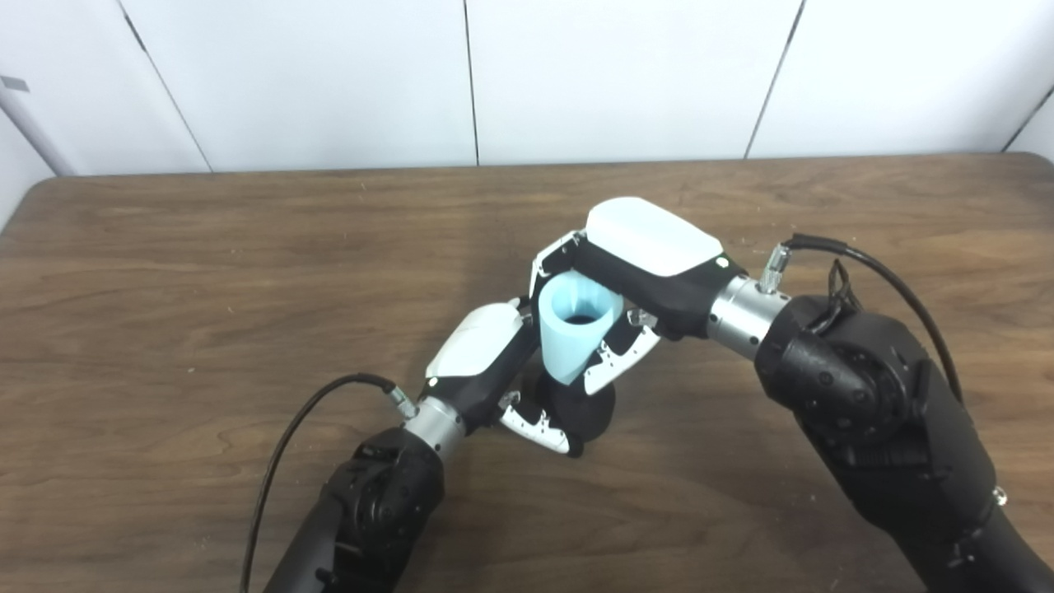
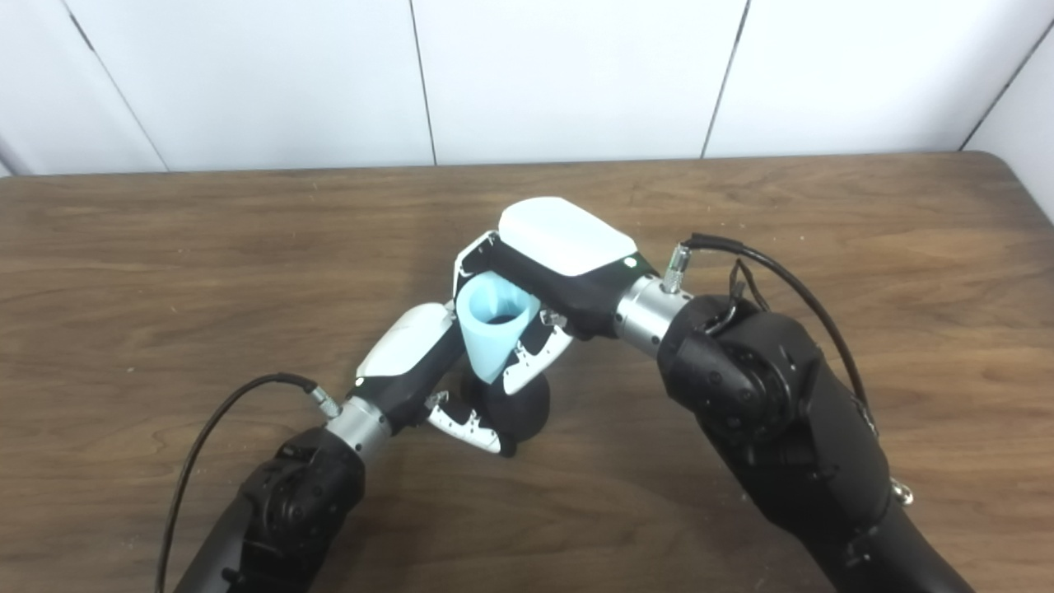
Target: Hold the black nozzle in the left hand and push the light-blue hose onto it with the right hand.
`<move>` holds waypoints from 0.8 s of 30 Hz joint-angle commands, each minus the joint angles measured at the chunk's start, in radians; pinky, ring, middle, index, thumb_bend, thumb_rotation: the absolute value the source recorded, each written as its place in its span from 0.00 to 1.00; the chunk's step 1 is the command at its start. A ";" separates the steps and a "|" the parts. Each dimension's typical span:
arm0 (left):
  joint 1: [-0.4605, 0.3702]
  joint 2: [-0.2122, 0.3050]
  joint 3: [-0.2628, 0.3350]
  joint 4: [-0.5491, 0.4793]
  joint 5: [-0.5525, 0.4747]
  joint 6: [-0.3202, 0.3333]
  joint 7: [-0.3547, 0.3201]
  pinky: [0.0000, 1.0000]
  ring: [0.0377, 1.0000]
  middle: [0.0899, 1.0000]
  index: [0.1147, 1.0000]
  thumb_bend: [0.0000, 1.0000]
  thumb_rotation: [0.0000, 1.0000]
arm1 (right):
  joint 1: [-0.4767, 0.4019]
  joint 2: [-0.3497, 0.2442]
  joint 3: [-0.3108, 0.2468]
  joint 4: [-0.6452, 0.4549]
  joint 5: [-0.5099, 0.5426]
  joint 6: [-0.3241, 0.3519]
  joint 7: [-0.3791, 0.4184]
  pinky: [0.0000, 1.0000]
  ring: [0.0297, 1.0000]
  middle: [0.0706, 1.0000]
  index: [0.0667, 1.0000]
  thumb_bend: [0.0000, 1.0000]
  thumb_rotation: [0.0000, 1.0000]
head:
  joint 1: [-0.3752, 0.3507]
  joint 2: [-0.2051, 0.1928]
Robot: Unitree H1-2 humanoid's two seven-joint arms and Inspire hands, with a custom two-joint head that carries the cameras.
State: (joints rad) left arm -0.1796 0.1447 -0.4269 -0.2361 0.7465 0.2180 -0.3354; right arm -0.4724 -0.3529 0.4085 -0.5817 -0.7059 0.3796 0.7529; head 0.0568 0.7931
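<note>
My left hand (image 1: 486,362) is shut on the black nozzle (image 1: 580,408), holding it low near the wooden table (image 1: 206,272), just in front of the table's middle. My right hand (image 1: 634,263) is shut on the light-blue hose (image 1: 574,325), a short tapered tube with its wide open end facing up. The hose stands upright directly above the nozzle and its narrow lower end meets the nozzle's top. In the right eye view the hose (image 2: 492,325) and the nozzle (image 2: 517,405) line up the same way. How far the hose sits on the nozzle is hidden by fingers.
A black cable (image 1: 284,453) loops out from my left wrist over the table. Another black cable (image 1: 881,272) arches over my right wrist. White wall panels (image 1: 461,74) stand behind the far table edge.
</note>
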 commanded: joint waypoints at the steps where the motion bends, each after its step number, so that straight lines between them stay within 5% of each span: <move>1: -0.006 0.007 0.003 0.016 0.008 0.025 -0.012 1.00 0.60 0.45 0.41 0.52 0.00 | 0.022 -0.034 0.013 0.026 0.001 -0.012 0.035 0.32 0.42 0.46 0.47 0.50 0.00 | 0.001 0.001; 4: -0.005 0.010 0.001 0.015 0.012 0.024 -0.013 1.00 0.60 0.45 0.41 0.52 0.00 | 0.025 -0.060 0.042 0.030 -0.057 -0.037 0.043 0.71 0.68 0.63 0.57 0.68 0.21 | -0.001 0.001; 8: -0.005 0.012 -0.002 0.014 0.016 0.023 -0.016 1.00 0.60 0.45 0.41 0.52 0.00 | 0.026 -0.073 0.064 0.015 -0.107 -0.061 0.060 0.97 0.90 0.80 0.71 0.83 0.44 | -0.002 0.002; 16: -0.012 0.016 -0.004 0.011 0.021 0.023 -0.021 1.00 0.63 0.46 0.39 0.52 0.00 | 0.028 -0.075 0.061 0.011 -0.109 -0.111 0.046 1.00 0.99 0.89 0.77 0.88 0.59 | -0.002 0.000; 24: -0.013 0.019 -0.010 0.020 0.031 0.011 -0.007 1.00 0.78 0.47 0.38 0.52 0.00 | 0.039 -0.067 0.046 0.003 -0.123 -0.118 0.047 1.00 1.00 0.89 0.78 0.81 0.73 | -0.002 -0.001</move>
State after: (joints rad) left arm -0.1845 0.1511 -0.4351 -0.2362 0.7544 0.2173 -0.3362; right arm -0.4583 -0.3994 0.4423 -0.5883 -0.8264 0.2720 0.7468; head 0.0537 0.7915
